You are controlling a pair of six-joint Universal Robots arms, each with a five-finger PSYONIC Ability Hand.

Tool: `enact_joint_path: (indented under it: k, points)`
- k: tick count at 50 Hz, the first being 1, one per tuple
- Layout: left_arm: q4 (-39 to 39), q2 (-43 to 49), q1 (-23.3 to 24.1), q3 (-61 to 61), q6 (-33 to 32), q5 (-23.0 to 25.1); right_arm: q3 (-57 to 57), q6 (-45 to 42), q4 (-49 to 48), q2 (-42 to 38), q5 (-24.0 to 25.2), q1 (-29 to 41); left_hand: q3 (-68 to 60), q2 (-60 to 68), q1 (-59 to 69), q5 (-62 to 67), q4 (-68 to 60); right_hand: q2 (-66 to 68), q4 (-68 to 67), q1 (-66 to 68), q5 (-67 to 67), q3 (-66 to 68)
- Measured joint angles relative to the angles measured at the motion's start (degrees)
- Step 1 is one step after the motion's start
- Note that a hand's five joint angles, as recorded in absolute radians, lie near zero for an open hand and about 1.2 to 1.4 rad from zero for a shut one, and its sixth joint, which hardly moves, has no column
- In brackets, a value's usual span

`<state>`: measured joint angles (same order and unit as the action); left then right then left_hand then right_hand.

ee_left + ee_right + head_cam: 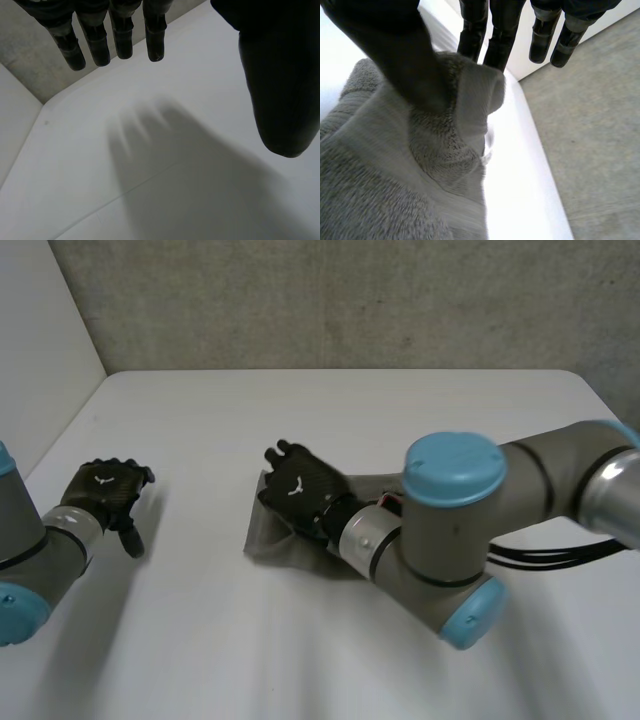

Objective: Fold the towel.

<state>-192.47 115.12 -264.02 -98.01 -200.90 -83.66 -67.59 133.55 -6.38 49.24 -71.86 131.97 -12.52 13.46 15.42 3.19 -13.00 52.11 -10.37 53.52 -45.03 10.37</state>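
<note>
A grey towel [268,540] lies folded near the middle of the white table [350,410], partly under my right forearm. My right hand [300,485] is at its left end. In the right wrist view a raised fold of the towel [465,100] stands between the thumb [400,55] and two fingers [502,35], pinched there; the other fingers hang free beside it. My left hand [105,490] hovers over bare table far to the left of the towel, with fingers [117,30] straight and thumb [280,90] spread apart, holding nothing.
A grey wall [350,300] runs behind the table and a white panel [40,340] stands at its left side. Beyond the towel, the table's edge meets the grey wall [590,125]. My right arm [450,520] lies across the table's right half.
</note>
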Motion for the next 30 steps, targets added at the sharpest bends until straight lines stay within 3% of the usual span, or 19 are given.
enact_joint_path:
  k: [5,6,9,19,30]
  points:
    - [-0.18,-0.01,1.12,-0.02,-0.01,-0.01,0.41,0.75,0.29,-1.12,-1.49,0.4,0.0,0.0,0.0,0.0,0.0,-19.64,0.0,-20.54,22.71,0.0]
    - [-0.23,-0.07,1.67,0.11,-0.01,-0.02,-0.11,1.44,0.45,-0.54,-1.74,0.15,0.0,0.0,0.0,0.0,0.0,-27.32,0.0,-28.35,32.45,0.0]
    - [-0.28,-0.36,2.75,0.53,0.02,0.0,-1.57,3.22,0.9,1.63,-1.85,-0.55,0.0,0.0,0.0,0.0,0.0,-36.79,0.0,-37.97,41.5,0.0]
    - [-0.12,-3.88,11.07,4.03,3.6,0.11,-12.4,15.32,3.61,17.04,0.34,-10.22,0.0,0.0,0.0,0.0,0.0,-37.99,0.0,-40.13,41.53,0.0]
    - [0.44,-5.64,22.85,11.21,13.88,0.39,-26.28,19.13,3.5,24.42,5.67,-22.63,0.0,0.0,0.0,0.0,0.0,-37.99,0.0,-40.15,41.53,0.0]
